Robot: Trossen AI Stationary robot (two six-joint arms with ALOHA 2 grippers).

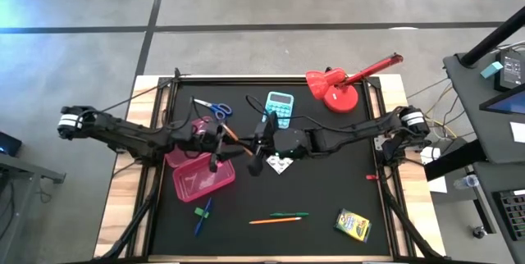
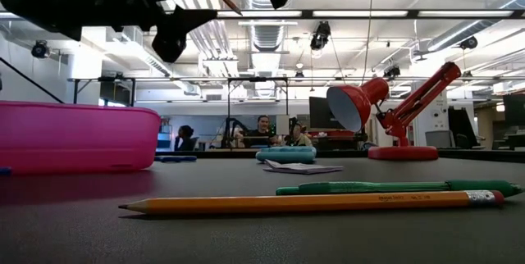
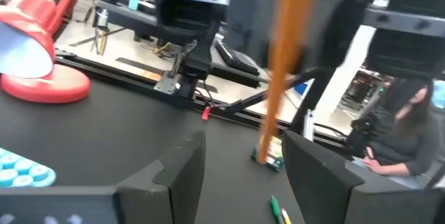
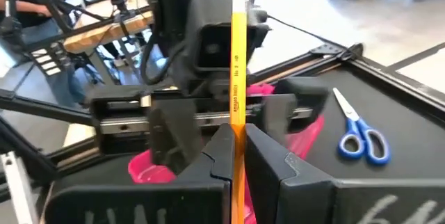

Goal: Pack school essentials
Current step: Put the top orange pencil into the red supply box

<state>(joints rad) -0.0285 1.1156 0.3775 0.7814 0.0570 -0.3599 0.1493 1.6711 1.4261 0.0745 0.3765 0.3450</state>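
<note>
Right hand clenched on an orange pencil: slim, printed barrel, pink eraser at its end, slanted beside the pink box. Left hand released, facing it.

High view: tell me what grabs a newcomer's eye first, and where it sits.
The two dark arms meet mid-table, where the right tool pinches an orange pencil at a slant in front of the open left tool. Just below the left arm lies a pink case, open. A red lamp stands at the far right edge, with a blue calculator and scissors to its left.
</note>
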